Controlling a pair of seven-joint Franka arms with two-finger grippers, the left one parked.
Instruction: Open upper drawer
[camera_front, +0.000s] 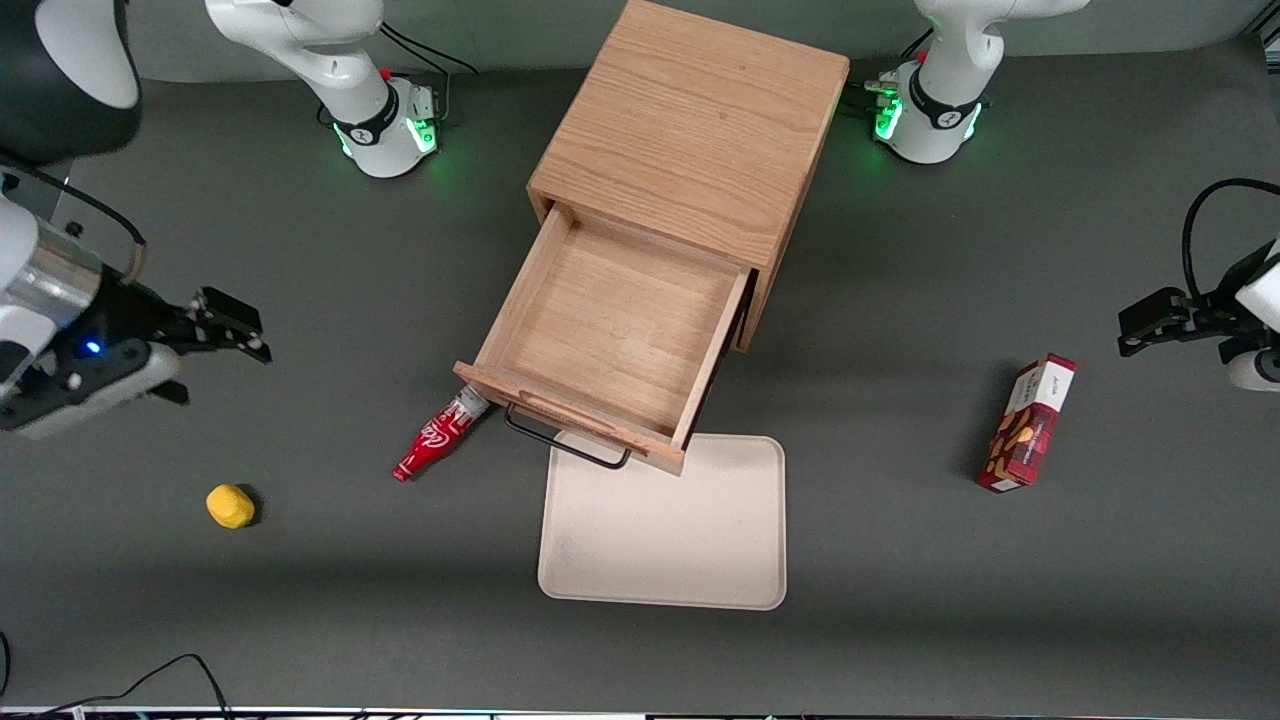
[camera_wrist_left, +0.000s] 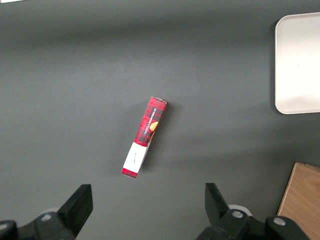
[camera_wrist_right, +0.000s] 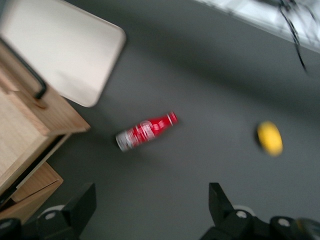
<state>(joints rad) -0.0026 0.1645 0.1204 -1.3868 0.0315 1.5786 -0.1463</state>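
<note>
Tray (camera_front: 662, 540) sits nearest the camera, at 6 o'clock from the cabinet (camera_front: 690, 130). Upper drawer (camera_front: 610, 340) is pulled out over it. Gripper (camera_front: 228, 335), jaws wide, holds nothing, 9 o'clock of drawer. Bottle (camera_front: 437, 438) lies beside the handle (camera_front: 565, 448); yellow lump (camera_front: 230, 506) at 8 o'clock.

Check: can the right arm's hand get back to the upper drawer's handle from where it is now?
Probably yes. The hand is open, holds nothing, and hangs toward the working arm's end of the table. The upper drawer is pulled out, its black handle exposed. Only the red bottle lies beside it.
</note>
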